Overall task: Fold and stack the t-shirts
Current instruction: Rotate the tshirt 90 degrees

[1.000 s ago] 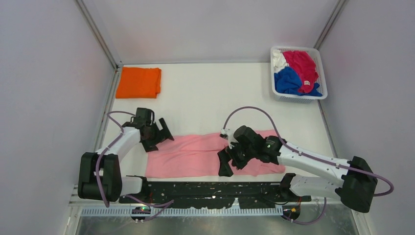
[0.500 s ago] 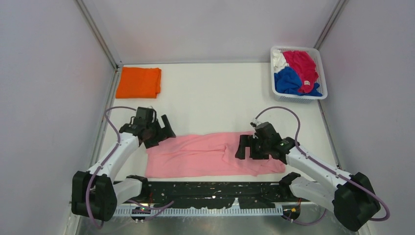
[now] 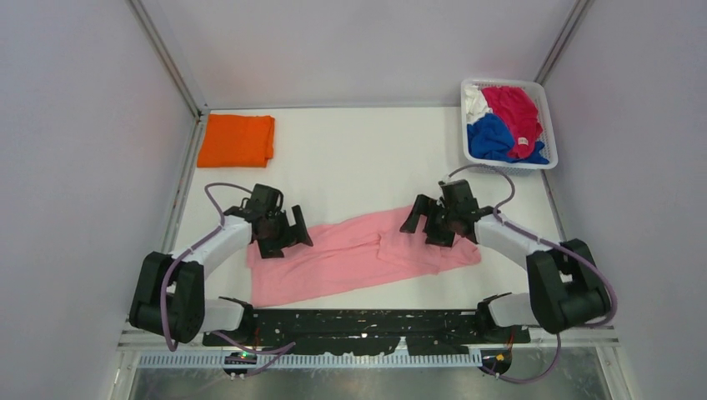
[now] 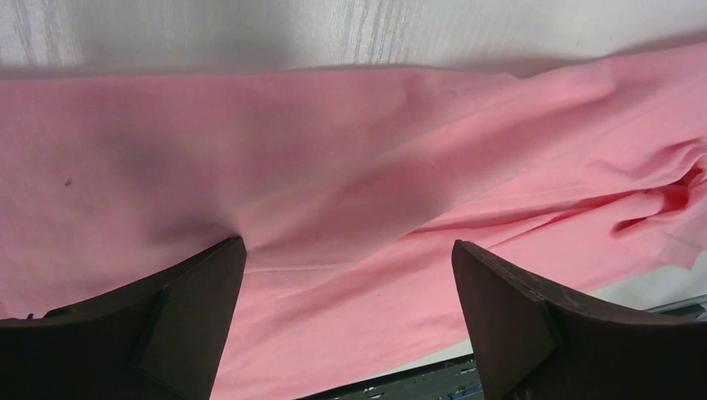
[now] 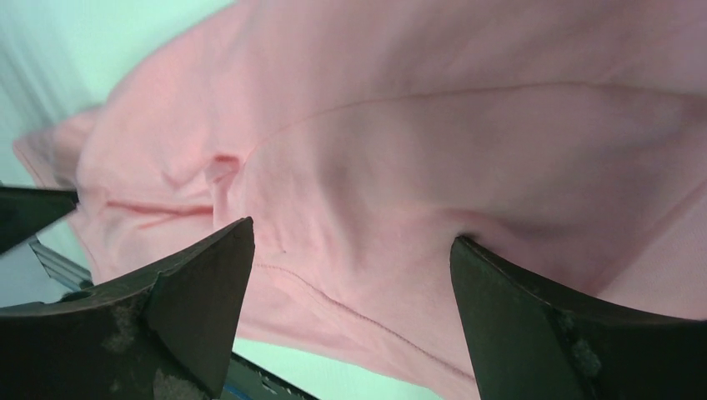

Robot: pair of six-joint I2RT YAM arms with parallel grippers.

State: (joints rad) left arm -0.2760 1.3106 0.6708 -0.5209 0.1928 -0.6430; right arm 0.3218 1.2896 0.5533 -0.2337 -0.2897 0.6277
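The light pink t-shirt (image 3: pixel 350 254) lies partly folded as a long band across the near middle of the table, slanting up to the right. My left gripper (image 3: pixel 288 237) is open over its left end, fingers (image 4: pixel 192 308) spread with pink cloth (image 4: pixel 350 192) under them. My right gripper (image 3: pixel 429 223) is open over its right end, fingers (image 5: pixel 200 292) spread above the cloth (image 5: pixel 400 167) and its stitched hem. The folded orange t-shirt (image 3: pixel 237 140) lies at the far left. Royal blue (image 3: pixel 490 136), magenta-red (image 3: pixel 513 112) and white (image 3: pixel 474 102) shirts sit in the basket.
The white mesh basket (image 3: pixel 467 158) stands at the far right corner. Grey walls close in the table on the left, back and right. The black rail with both arm bases (image 3: pixel 358 325) runs along the near edge.
My right gripper has swung from the shirt's middle to its right end and farther back. My left gripper has moved right over the left end. The shirt's right end now lies farther back.
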